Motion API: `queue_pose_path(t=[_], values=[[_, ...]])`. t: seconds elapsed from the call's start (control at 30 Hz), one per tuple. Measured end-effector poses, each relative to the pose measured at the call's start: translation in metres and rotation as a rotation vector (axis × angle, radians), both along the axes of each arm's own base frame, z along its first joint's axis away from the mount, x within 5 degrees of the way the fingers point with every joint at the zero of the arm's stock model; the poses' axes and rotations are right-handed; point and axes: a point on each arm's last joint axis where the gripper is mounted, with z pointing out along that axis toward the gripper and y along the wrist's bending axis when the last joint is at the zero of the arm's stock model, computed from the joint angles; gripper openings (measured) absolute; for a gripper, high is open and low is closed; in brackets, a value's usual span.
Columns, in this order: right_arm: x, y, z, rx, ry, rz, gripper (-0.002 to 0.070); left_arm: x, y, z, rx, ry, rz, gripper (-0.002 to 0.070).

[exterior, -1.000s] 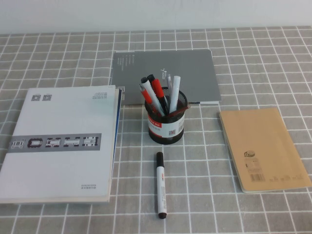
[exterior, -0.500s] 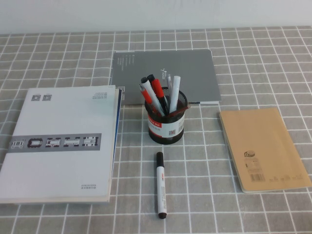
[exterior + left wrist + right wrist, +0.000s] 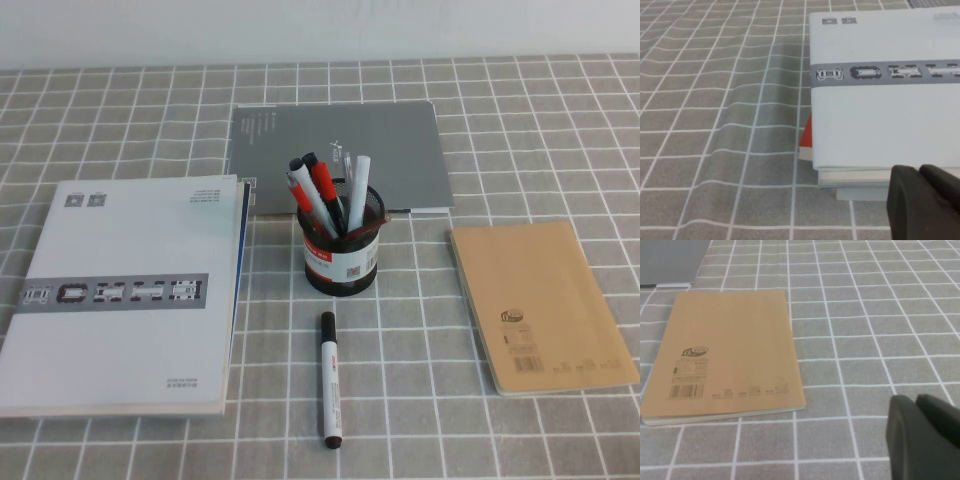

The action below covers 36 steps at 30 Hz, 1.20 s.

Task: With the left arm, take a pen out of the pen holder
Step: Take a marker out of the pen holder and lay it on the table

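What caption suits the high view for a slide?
Pen holder of markers, one marker lying in front, books around; left hand, right hand out of frame.

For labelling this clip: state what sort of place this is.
Probably a desk or study table: a mesh pen holder full of pens, a white book and a brown notebook on a checked cloth. The left gripper hangs by the white book, the right gripper by the notebook, both with jaws shut.
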Motion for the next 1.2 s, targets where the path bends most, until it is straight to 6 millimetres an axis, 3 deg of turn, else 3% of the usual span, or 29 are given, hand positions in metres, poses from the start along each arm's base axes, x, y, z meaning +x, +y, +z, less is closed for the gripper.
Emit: queue_pose_path(t=[0.33, 0.43, 0.53, 0.67, 1.0, 1.17, 1.2], values=[[0.0, 0.0, 0.0, 0.0, 0.0, 0.0, -0.0013, 0.002, 0.0, 0.005, -0.05, -0.062, 0.012, -0.0003], [0.0, 0.0, 0.0, 0.0, 0.0, 0.0, -0.0013, 0.004, -0.002, 0.016, -0.309, -0.178, 0.046, -0.0002], [0.0, 0.0, 0.0, 0.0, 0.0, 0.0, -0.0013, 0.004, 0.001, 0.03, -0.708, -0.324, 0.108, -0.0002], [0.0, 0.0, 0.0, 0.0, 0.0, 0.0, -0.0013, 0.003, 0.009, 0.042, -0.941, -0.468, 0.166, -0.0002], [0.0, 0.0, 0.0, 0.0, 0.0, 0.0, -0.0013, 0.001, 0.014, 0.047, -0.988, -0.547, 0.194, -0.0002], [0.0, 0.0, 0.0, 0.0, 0.0, 0.0, -0.0013, 0.006, -0.002, 0.039, -0.83, -0.282, 0.109, -0.0002], [0.0, 0.0, 0.0, 0.0, 0.0, 0.0, -0.0013, 0.008, -0.005, 0.046, -0.765, -0.228, 0.078, -0.0002]])
